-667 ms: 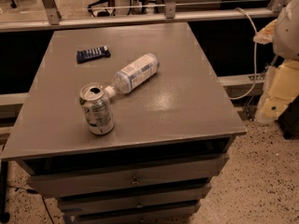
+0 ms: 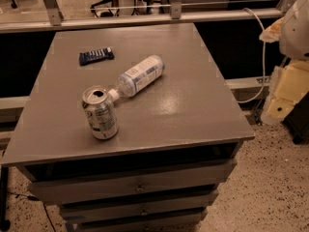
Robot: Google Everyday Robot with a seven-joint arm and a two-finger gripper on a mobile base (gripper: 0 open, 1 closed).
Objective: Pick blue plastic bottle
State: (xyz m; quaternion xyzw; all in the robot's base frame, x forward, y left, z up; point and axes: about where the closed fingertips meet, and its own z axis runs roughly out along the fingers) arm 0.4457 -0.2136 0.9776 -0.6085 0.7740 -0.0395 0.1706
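Over at the right edge of the view, off past the side of the tabletop (image 2: 193,117), hangs the gripper (image 2: 284,96), or at least the cream-coloured blocks I take for it. The frame cuts part of it off, and I honestly can't tell whether it's open or closed. It's definitely not on the bottle, and it's well apart from everything on the tabletop.

What's changed since a moment ago? Pretty much nothing. The blue plastic bottle (image 2: 140,76) is in the same spot, lying on its side near the tabletop's middle. Its white cap points down-left, right up against the top of the green-white soda can (image 2: 100,112), which stands upright. The flat dark-blue pack (image 2: 96,56) further back hasn't budged either, and the arm has only edged slightly left. So my read is that the pick hasn't really started and the whole reach is still ahead.

The bit that bugs me is the cap and the can. I can't tell if they're touching or just beside each other. I'd go for the bottle's body toward its far end to avoid knocking the can.

Also hard to make out:
- most of the arm runs out of frame
- the label print is unreadable
- the drawers (image 2: 140,187) underneath are cut off at the bottom
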